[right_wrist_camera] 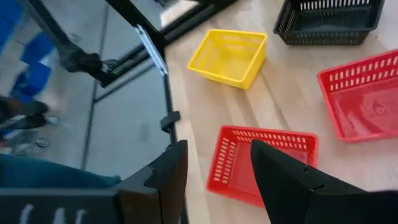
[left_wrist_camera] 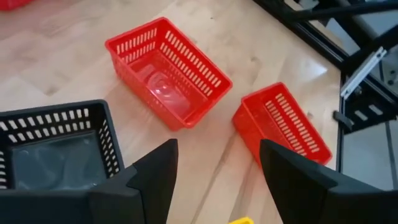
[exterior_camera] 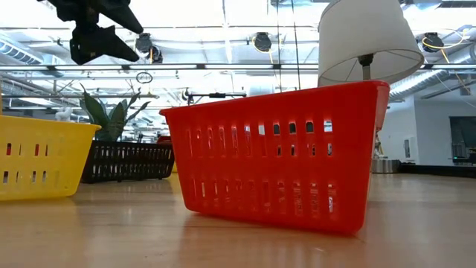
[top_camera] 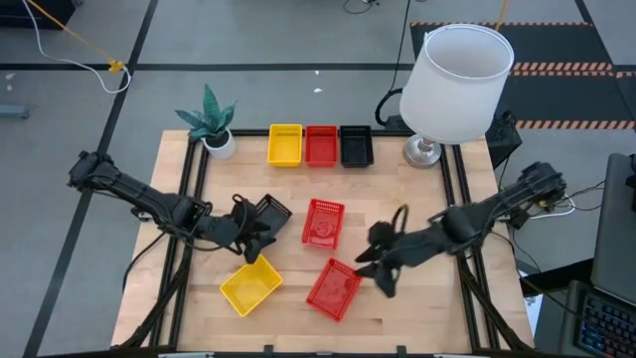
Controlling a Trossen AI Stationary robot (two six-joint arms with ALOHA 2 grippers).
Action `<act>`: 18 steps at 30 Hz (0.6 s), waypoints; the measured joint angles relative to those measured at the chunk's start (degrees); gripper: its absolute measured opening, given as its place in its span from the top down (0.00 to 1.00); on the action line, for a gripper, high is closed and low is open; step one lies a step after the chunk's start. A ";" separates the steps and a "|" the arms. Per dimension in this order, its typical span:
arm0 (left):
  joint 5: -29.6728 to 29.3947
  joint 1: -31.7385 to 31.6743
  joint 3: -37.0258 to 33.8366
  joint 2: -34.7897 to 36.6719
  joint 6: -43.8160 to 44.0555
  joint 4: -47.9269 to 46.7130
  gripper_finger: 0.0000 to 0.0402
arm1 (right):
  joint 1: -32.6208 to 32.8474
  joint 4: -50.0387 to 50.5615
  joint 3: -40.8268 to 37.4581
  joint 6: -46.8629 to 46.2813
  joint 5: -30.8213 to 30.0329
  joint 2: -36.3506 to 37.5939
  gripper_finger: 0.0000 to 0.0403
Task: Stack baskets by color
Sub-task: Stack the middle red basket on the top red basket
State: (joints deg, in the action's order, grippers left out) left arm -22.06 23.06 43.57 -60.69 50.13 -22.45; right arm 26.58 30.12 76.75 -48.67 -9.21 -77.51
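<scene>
Three baskets stand in a row at the far edge: yellow (top_camera: 285, 145), red (top_camera: 321, 145), black (top_camera: 356, 146). Loose on the table lie a black basket (top_camera: 270, 213), a red one (top_camera: 323, 222), another red one (top_camera: 334, 288) and a yellow one (top_camera: 250, 286). My left gripper (top_camera: 256, 245) hangs open above the table between the loose black and yellow baskets, the black one (left_wrist_camera: 56, 149) just beside its finger. My right gripper (top_camera: 378, 268) hovers open by the near red basket (right_wrist_camera: 261, 162), which lies ahead of its fingers.
A white lamp (top_camera: 452, 85) stands at the far right corner and a small potted plant (top_camera: 211, 124) at the far left. Black frame rails (top_camera: 452, 199) run along both table sides. Bare wood lies between the far row and the loose baskets.
</scene>
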 joint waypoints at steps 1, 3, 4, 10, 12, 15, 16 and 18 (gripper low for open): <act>0.02 0.27 0.00 0.00 -0.32 0.02 0.43 | 0.07 0.15 1.19 -0.04 -0.03 -1.98 0.58; 0.09 0.74 0.00 0.00 -0.84 0.06 0.43 | 0.07 0.06 3.73 -0.12 0.01 -5.71 0.58; 0.24 1.04 0.00 0.00 -0.97 0.08 0.43 | 0.07 0.12 4.95 -0.13 0.01 -7.34 0.58; 2.62 3.17 0.00 0.00 -3.21 0.22 0.43 | 0.05 0.10 10.34 -2.60 -3.70 -14.93 0.58; 2.66 3.95 0.00 0.00 -4.03 0.21 0.43 | -0.60 0.37 10.93 -2.53 -4.31 -16.45 0.58; 2.73 5.06 0.00 0.00 -3.87 0.23 0.43 | -2.73 1.18 11.27 -0.83 -4.25 -17.45 0.58; 2.72 5.49 0.00 0.00 -3.53 0.28 0.43 | -3.67 1.91 11.29 -0.09 -4.27 -17.68 0.58; 2.70 6.13 0.00 0.00 -3.08 0.37 0.43 | -5.69 3.42 11.30 2.21 -4.26 -17.99 0.58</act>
State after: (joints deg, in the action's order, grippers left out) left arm -19.35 29.19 43.57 -60.69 47.05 -22.09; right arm 20.89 33.54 88.05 -46.47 -13.47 -95.50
